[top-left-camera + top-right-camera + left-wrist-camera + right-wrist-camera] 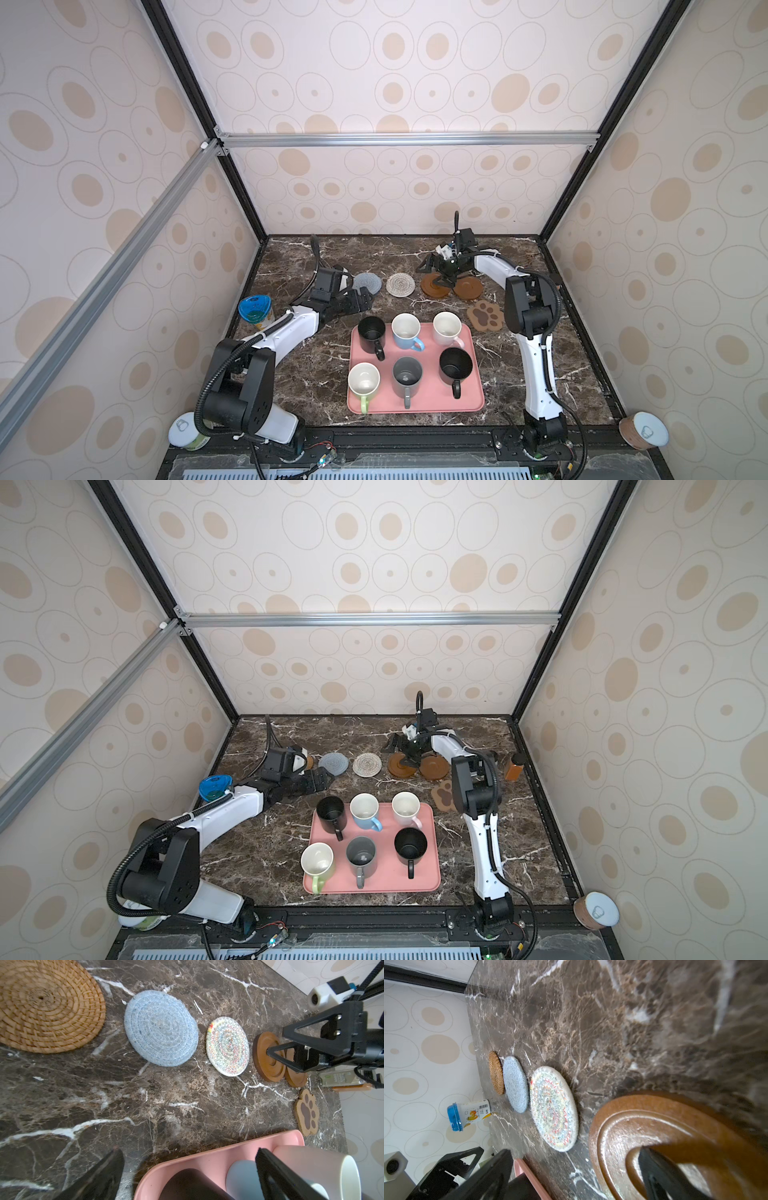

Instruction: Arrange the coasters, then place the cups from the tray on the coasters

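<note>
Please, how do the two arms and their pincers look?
The left arm and right arm have white shells, black joints and a black ribbed hose running along them. The left pincer and right pincer are black, with triangular cut-out fingers.

Both top views look steeply down from high above the front edge onto the whole counter [320, 374], almost identically. Each wrist view sits low and close over the counter; both share the cream woven coaster [227, 1046], seen from opposite ends of the row.
</note>
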Motion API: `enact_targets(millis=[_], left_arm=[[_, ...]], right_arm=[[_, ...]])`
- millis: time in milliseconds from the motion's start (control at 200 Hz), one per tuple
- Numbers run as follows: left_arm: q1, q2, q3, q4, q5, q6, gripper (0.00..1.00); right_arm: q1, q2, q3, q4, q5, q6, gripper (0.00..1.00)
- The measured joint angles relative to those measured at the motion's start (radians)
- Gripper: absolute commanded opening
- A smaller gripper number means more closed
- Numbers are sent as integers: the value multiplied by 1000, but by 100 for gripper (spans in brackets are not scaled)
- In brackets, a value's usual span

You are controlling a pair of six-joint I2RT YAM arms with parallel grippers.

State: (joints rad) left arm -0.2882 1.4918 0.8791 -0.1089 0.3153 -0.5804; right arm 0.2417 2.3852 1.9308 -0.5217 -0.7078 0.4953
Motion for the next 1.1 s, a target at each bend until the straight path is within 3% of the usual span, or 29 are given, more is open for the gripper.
enact_targets(millis=[1101], left_arm=[[0,-2,0,0,0,0,100]], right_arm=[[24,14,16,26,-18,63,99]])
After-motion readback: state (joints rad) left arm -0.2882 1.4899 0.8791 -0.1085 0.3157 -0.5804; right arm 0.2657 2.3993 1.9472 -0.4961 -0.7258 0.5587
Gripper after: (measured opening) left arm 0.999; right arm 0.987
